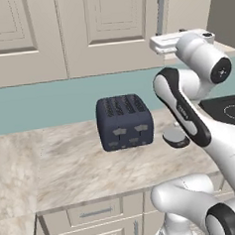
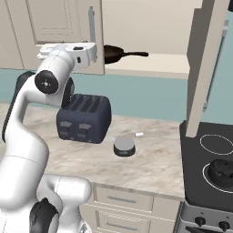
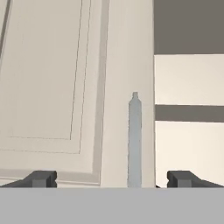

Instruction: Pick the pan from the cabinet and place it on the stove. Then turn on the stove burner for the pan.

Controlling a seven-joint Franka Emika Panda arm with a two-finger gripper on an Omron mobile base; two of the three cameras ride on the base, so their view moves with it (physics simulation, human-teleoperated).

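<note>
Marble table (image 2: 154, 159) below, toaster (image 2: 84, 119) parked, and up at the cabinet (image 3: 52, 87) the tool (image 3: 111, 179) hangs with jaws wide apart in front of the bar handle (image 3: 134, 140). Pan (image 2: 116, 53) sits on the open shelf beside it. Closing on the handle looks next.

The arm (image 1: 200, 128) is glossy white with rounded, bulbous segments, and black bands and round black caps mark its joints. The hand (image 3: 112, 179) is a white block with two small, dark grey, squared fingertips (image 3: 41, 178).
</note>
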